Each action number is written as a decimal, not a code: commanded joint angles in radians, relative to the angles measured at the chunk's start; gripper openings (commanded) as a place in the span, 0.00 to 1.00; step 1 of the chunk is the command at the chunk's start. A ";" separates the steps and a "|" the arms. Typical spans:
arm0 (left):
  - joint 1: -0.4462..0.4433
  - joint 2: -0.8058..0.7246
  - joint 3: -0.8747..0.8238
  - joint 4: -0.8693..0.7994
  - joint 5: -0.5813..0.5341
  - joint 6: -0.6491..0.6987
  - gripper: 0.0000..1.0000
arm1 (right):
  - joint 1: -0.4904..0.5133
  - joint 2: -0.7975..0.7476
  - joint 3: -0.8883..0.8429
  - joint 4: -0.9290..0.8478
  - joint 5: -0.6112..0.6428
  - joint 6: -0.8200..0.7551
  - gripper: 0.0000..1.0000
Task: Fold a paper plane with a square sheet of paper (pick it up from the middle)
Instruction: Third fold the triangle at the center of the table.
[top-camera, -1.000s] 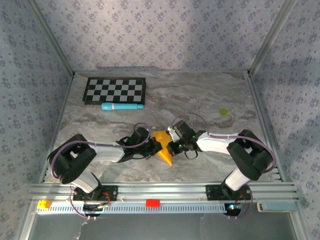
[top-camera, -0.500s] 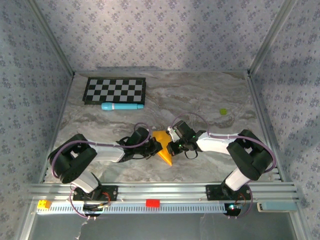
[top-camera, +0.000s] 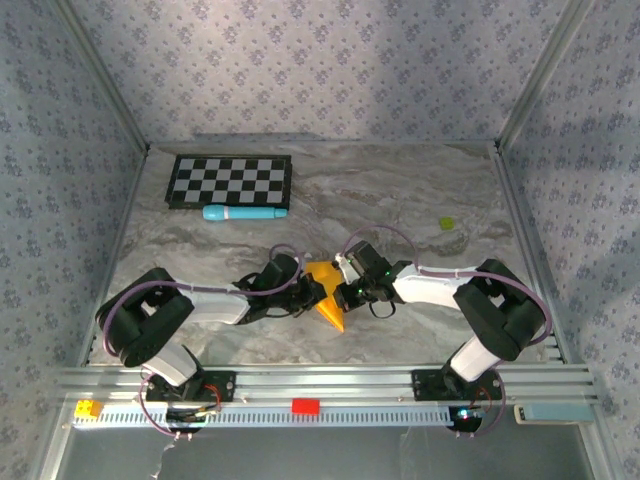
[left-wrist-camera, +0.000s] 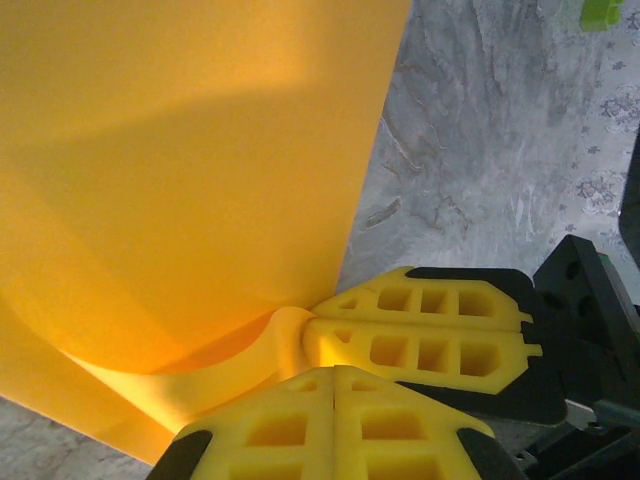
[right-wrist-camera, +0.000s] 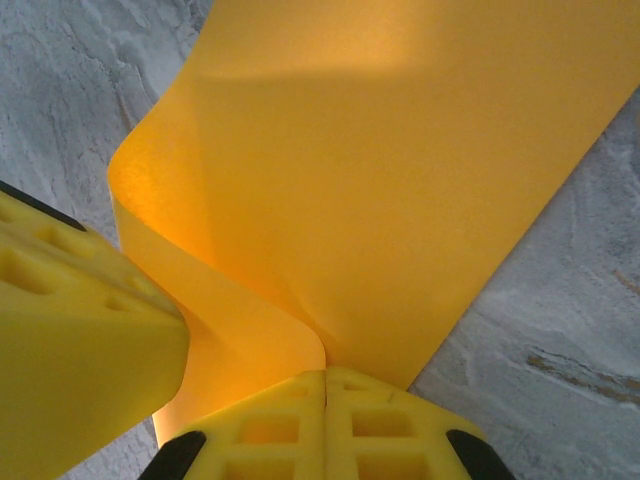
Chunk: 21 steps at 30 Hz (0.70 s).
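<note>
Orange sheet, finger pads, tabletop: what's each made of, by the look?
Orange sheet: thin matte paper; it curls smoothly and light glows through it. Finger pads: yellow matte plastic or rubbery print, judging by the moulded grid of pockets; hardness unclear. Tabletop: grey marble pattern, smooth; probably a printed laminate, real stone not excluded.

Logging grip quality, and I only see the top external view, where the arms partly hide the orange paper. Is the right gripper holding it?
Observer: Yes, the right gripper is shut, and the orange paper bends down into the seam between its fingers.
Operator: And the left?
Observer: The left gripper is shut too, tips against the curled paper; whether it pinches any I cannot tell.
Operator: Is the paper flat?
Observer: No, it bows into a curve beside the fingers.
</note>
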 joint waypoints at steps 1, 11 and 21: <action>-0.011 0.014 0.025 0.009 0.009 0.008 0.00 | 0.003 0.024 0.006 -0.026 0.022 0.010 0.00; -0.011 0.079 0.016 -0.035 0.001 -0.010 0.00 | 0.003 0.023 0.008 -0.029 0.020 0.008 0.00; -0.012 0.071 -0.001 -0.083 -0.034 -0.006 0.00 | 0.003 0.027 0.009 -0.027 0.019 0.008 0.00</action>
